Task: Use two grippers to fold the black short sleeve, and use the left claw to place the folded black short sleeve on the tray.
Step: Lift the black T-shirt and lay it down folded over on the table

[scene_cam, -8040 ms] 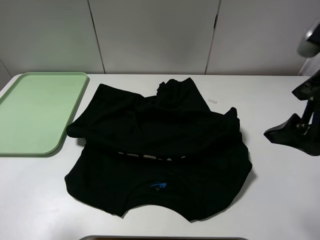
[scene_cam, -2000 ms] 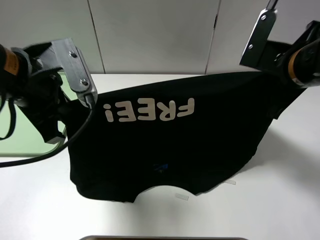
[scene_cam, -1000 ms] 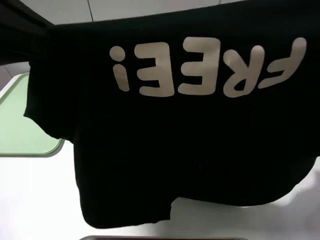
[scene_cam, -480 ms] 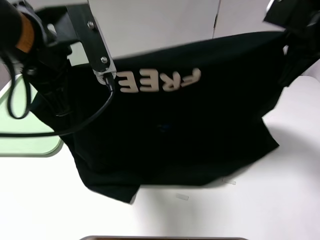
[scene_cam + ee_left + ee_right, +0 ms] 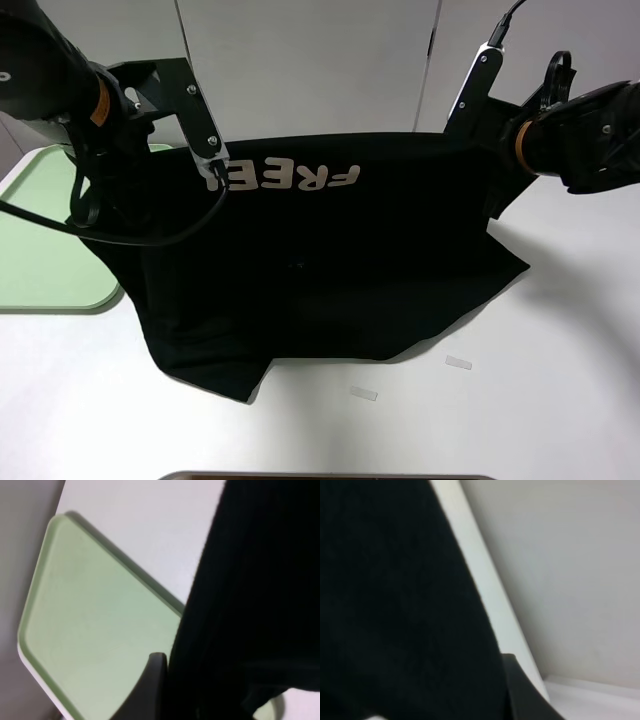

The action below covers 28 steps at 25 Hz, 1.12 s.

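The black short sleeve [image 5: 330, 270] hangs stretched between my two grippers, its white "FREE!" print [image 5: 285, 178] upside down near the top edge. Its lower part rests on the white table. My left gripper [image 5: 128, 205] is shut on the shirt's left top corner, over the near right end of the tray [image 5: 40, 250]. My right gripper [image 5: 497, 175] is shut on the right top corner. The left wrist view shows the cloth [image 5: 260, 605], one fingertip [image 5: 152, 680] and the pale green tray [image 5: 100, 620]. The right wrist view shows cloth [image 5: 395, 605] and one fingertip [image 5: 525, 695].
Two small white tape strips [image 5: 363, 394] [image 5: 458, 363] lie on the table in front of the shirt. A dark grey edge [image 5: 330, 476] runs along the table's front. White wall panels stand behind the table.
The shirt has come down and back from close to the camera. Both grippers are lower, and the hem now lies spread on the table.
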Motion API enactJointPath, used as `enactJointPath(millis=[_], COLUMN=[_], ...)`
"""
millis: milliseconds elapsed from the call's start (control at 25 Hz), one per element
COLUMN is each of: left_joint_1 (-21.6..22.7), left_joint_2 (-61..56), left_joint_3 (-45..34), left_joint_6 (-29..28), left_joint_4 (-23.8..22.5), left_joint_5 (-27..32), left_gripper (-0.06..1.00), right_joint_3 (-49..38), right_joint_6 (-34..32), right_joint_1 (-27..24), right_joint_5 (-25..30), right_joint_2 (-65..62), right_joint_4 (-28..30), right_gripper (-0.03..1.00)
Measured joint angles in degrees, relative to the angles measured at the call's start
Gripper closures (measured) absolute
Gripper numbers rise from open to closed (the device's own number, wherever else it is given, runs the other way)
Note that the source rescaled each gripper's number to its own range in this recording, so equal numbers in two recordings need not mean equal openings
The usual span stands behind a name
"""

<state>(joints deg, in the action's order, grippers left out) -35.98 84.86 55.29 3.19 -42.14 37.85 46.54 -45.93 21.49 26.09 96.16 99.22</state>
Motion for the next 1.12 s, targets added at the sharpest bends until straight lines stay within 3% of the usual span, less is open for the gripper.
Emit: enactJointPath(millis=[200, 400, 600, 760, 960, 1120], left_joint_1=[0.0, 0.0, 0.32, 0.46, 0.46, 0.46], left_joint_2=[0.05, 0.05, 0.05, 0.05, 0.05, 0.05], left_joint_3=[0.0, 0.0, 0.0, 0.0, 0.0, 0.0], left_joint_6=[0.83, -6.71, -12.97, -12.72, -3.19, 12.66], left_joint_4=[-1.77, -9.82, -17.03, -17.66, -14.09, -5.03], left_joint_5=[-2.93, -3.87, -0.39, 1.74, 1.87, 3.52], left_gripper=[0.94, 0.94, 0.94, 0.94, 0.94, 0.94], right_joint_3=[8.13, 15.02, 16.18, 16.21, 16.4, 16.4], right_joint_6=[-4.81, -4.82, 4.46, 10.88, 17.84, 23.71], right_joint_1=[-0.57, -0.68, -0.86, -0.86, -0.86, -0.86], right_joint_5=[3.89, 1.86, -7.79, -10.75, -8.88, -8.69], right_joint_2=[2.69, 2.69, 2.91, 4.3, 8.46, 11.53], right_joint_4=[0.47, 0.49, 0.54, 0.54, 0.54, 0.54], right_gripper=[0.97, 0.97, 0.97, 0.97, 0.97, 0.97])
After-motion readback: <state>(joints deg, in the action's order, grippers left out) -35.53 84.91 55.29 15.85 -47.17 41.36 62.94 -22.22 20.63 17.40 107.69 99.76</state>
